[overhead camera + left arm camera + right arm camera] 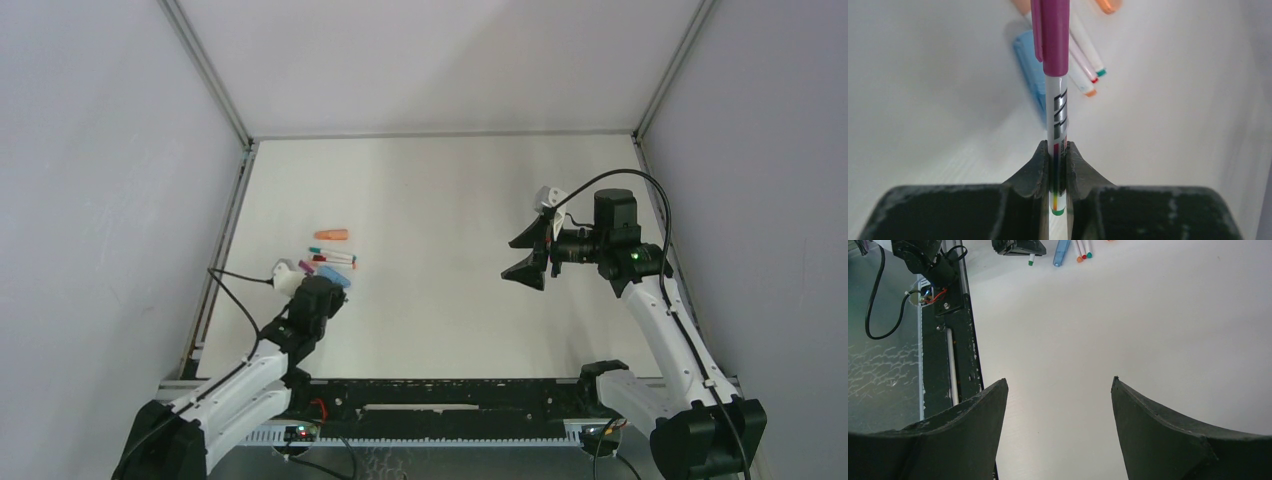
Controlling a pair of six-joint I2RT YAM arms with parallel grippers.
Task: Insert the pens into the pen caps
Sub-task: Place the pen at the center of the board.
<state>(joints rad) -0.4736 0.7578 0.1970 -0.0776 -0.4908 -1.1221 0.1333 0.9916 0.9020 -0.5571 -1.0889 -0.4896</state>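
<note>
Left fingers (pixel 1033 170) pinching white pen (pixel 1057 115), magenta cap (pixel 1053 35) on — right fingers (pixel 948 440) apart

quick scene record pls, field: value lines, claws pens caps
left claw: shut on a pen
held pen: white barrel, green near end, magenta cap on its far end
right claw: open, empty, far right of the pens
loose pens: three side by side on the table, tips teal, red, orange
blue highlighter: on the table, next to the loose pens
orange highlighter: on the table, just beyond the loose pens
</note>
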